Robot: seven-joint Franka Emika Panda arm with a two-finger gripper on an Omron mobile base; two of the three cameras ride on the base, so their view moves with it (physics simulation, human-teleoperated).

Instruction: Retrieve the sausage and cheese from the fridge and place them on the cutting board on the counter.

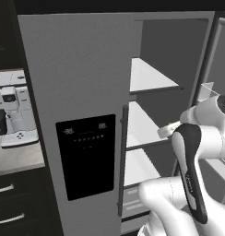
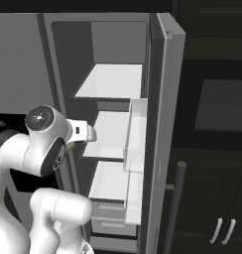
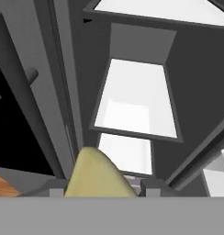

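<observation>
The tall grey fridge (image 1: 77, 69) has its left door shut and its right door (image 2: 165, 99) swung open, showing bare white shelves (image 2: 113, 82). My gripper (image 3: 102, 193) is shut on the cheese (image 3: 95, 172), a yellowish-olive wedge that rises between the finger tips at the bottom of the hand view. The hand (image 2: 86, 133) hangs in front of the middle shelf, just outside the open compartment. A sliver of the cheese (image 2: 70, 147) peeks out under the hand. The sausage and the cutting board are out of view.
A black dispenser panel (image 1: 86, 156) sits on the shut door beside a long vertical handle (image 1: 123, 156). Clear bins (image 2: 137, 134) line the open door. A coffee machine (image 1: 13, 115) stands on the plain grey top at left. Dark cabinets (image 2: 217, 124) stand to the right.
</observation>
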